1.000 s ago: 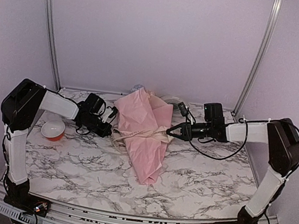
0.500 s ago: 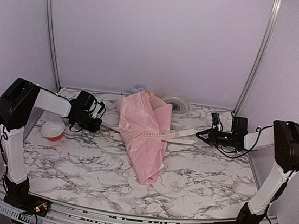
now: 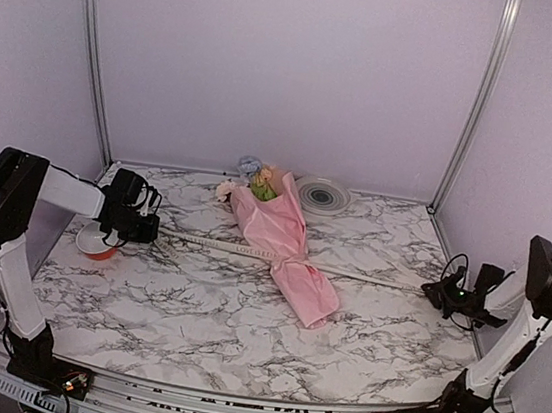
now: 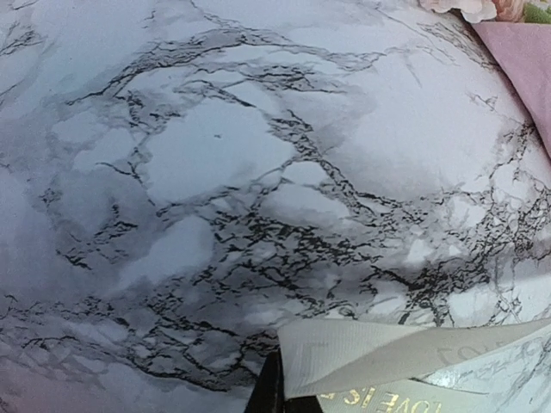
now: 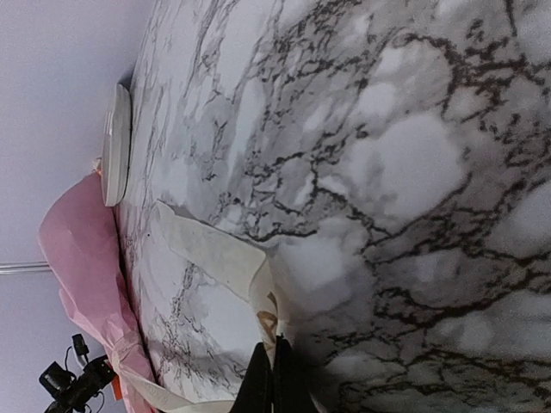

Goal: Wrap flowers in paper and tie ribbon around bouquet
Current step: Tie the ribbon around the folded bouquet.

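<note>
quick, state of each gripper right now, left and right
left gripper: jaws closed, holding one end of the ribbon
right gripper: jaws closed, holding the other end of the ribbon

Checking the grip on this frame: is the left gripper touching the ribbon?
Touching. In the left wrist view, one end of the ribbon comes straight out from between the shut fingertips of the left gripper.
</note>
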